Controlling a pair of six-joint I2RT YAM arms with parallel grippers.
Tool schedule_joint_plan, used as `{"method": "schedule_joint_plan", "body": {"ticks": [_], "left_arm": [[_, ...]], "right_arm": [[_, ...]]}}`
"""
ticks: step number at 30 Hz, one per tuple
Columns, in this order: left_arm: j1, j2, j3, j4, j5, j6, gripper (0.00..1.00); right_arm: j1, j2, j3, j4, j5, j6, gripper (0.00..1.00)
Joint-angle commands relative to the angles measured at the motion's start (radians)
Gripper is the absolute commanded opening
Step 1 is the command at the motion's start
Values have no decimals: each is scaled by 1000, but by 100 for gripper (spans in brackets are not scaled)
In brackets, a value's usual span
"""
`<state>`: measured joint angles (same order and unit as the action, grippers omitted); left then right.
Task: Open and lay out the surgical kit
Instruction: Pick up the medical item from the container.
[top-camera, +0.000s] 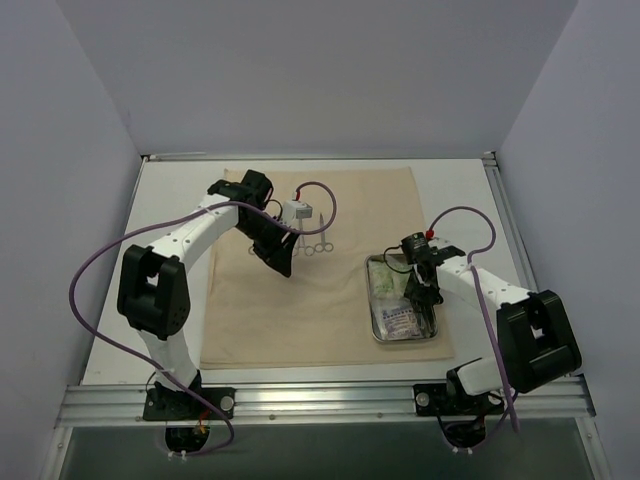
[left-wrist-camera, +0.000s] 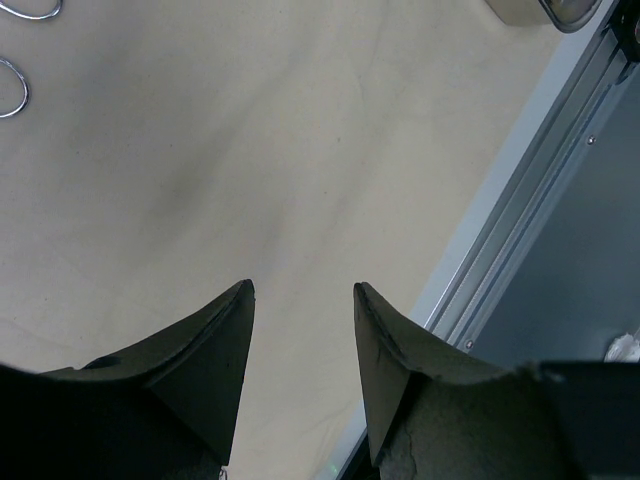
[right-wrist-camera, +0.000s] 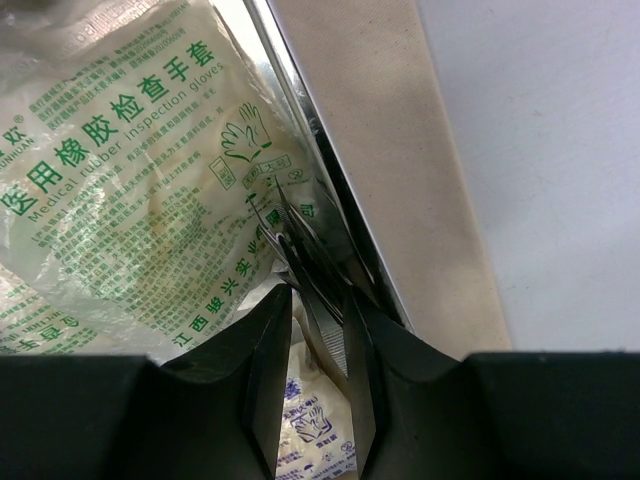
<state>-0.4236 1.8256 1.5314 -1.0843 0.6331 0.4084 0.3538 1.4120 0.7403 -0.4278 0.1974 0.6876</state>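
Note:
The beige cloth wrap lies spread flat on the table. The steel tray stands on its right part and holds pale glove packets. Thin ring-handled clamps lie on the cloth at mid-back. My left gripper hangs open and empty over bare cloth, and the clamp rings show at its far left. My right gripper is down in the tray, its jaws part open around steel tweezers beside the tray's wall. A green-printed glove packet lies to the left.
The white table is enclosed by pale walls on three sides. An aluminium rail runs along the near edge and also shows in the left wrist view. Purple cables loop over both arms.

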Motion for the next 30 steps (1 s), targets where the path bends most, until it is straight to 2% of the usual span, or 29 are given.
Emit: {"method": "schedule_joint_plan", "body": {"ticks": [1, 5, 10, 21, 30], "left_arm": [[5, -17, 45, -12, 22, 17, 54], [5, -19, 42, -8, 17, 12, 54], [5, -22, 42, -9, 4, 12, 54], [5, -19, 45, -11, -10, 13, 54], [5, -19, 47, -16, -13, 17, 54]], "right_arm": [[-4, 15, -16, 3, 24, -5, 24], [-3, 19, -18, 11, 14, -11, 23], [1, -16, -7, -2, 20, -11, 12], [17, -44, 33, -54, 16, -3, 6], [34, -53, 79, -98, 28, -5, 6]]}}
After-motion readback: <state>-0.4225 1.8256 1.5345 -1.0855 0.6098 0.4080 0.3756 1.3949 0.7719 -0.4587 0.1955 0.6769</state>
